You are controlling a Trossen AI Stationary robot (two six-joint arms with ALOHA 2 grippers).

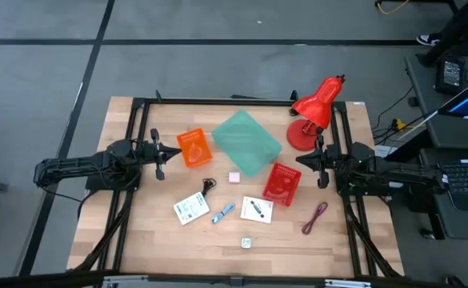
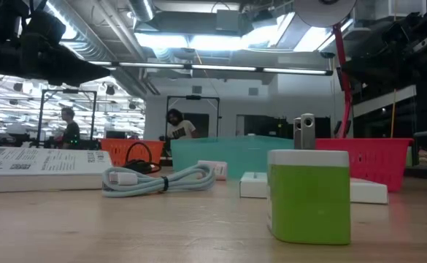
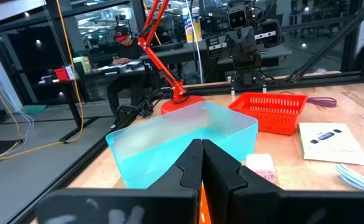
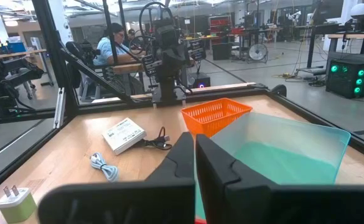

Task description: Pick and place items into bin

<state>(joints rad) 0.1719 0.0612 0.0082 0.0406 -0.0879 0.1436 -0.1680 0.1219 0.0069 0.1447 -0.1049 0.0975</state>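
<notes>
Both arms wait at the table's sides, left gripper (image 1: 161, 154) and right gripper (image 1: 321, 162) pinched together, holding nothing. The items lie loose near the front edge, below the teal bin (image 1: 246, 142): white packets (image 1: 190, 209), maroon cable (image 1: 314, 217), ready for picking.

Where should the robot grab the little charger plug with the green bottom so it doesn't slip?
Probably best by the green body of the charger plug, fingers closing on two opposite flat sides, coming down from above. It lies on the table with its metal prongs pointing straight up, and those are thin and slippery. The right gripper sits shut, so it must open first.
</notes>
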